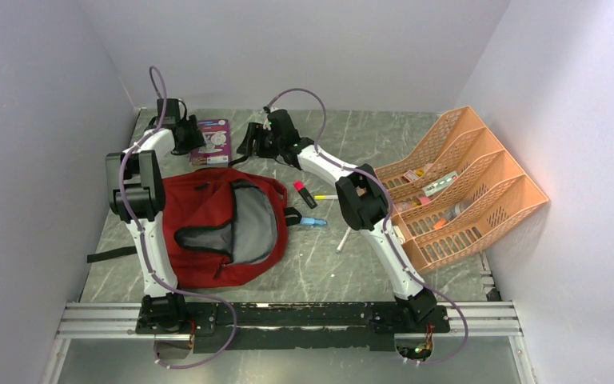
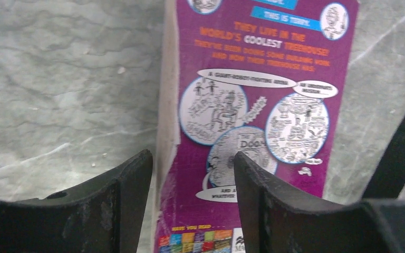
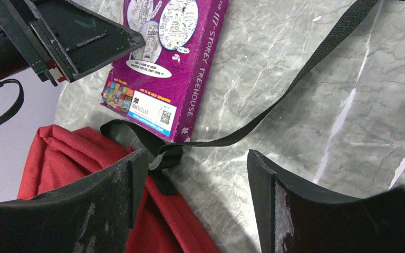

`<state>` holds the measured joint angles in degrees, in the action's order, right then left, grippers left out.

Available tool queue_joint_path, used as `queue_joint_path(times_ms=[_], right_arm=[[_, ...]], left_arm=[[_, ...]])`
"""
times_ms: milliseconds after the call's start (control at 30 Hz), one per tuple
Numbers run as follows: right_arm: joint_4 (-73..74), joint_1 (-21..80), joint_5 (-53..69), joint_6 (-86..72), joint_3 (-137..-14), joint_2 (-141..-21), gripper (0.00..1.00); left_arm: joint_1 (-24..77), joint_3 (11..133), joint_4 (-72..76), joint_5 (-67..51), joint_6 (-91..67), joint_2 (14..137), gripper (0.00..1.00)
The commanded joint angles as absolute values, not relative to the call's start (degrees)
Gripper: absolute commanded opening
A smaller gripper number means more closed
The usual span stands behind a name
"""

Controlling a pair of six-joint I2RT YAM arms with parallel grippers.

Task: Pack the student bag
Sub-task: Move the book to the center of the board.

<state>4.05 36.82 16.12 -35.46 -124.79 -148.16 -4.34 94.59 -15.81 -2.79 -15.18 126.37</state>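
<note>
The dark red student bag (image 1: 224, 228) lies flat in the left half of the table, its grey-lined pocket gaping open. It also shows in the right wrist view (image 3: 68, 158). A purple book (image 1: 212, 141) lies flat just beyond the bag's top. My left gripper (image 1: 187, 134) is open at the book's left edge. In its wrist view the gripper (image 2: 192, 171) straddles the long edge of the book (image 2: 253, 105), with one finger over the table and one over the cover. My right gripper (image 1: 249, 144) is open and empty. In its own view it (image 3: 195, 168) hovers by the bag's top corner and black strap (image 3: 295, 79), near the book (image 3: 163, 68).
An orange plastic desk organiser (image 1: 464, 188) holding small stationery stands at the right. A pink highlighter (image 1: 304, 194), a blue item (image 1: 313, 221) and a white pen (image 1: 342, 240) lie between the bag and the organiser. A black strap (image 2: 401, 153) lies right of the book. Walls enclose three sides.
</note>
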Motion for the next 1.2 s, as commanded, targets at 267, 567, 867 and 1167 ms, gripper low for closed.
queue_joint_path(times_ms=[267,567,867,1167], right_arm=[[2.64,34.31,15.82,-36.19,-122.80,-148.67,0.72],[7.29,30.78,14.59,-35.07,-126.28,-150.90,0.73],[7.69,28.02,14.93,-35.02,-120.55,-149.04,0.74],[5.35,24.45,1.12,-31.81,-103.63,-136.17,0.76]], left_arm=[[3.55,93.58,-14.91,-11.96,-11.91,128.16,0.42],[7.29,93.96,-14.29,-14.79,-12.21,129.71,0.25],[12.96,95.25,-15.01,-15.57,-11.49,131.99,0.22],[17.55,96.24,-14.99,-17.84,-13.21,134.24,0.19]])
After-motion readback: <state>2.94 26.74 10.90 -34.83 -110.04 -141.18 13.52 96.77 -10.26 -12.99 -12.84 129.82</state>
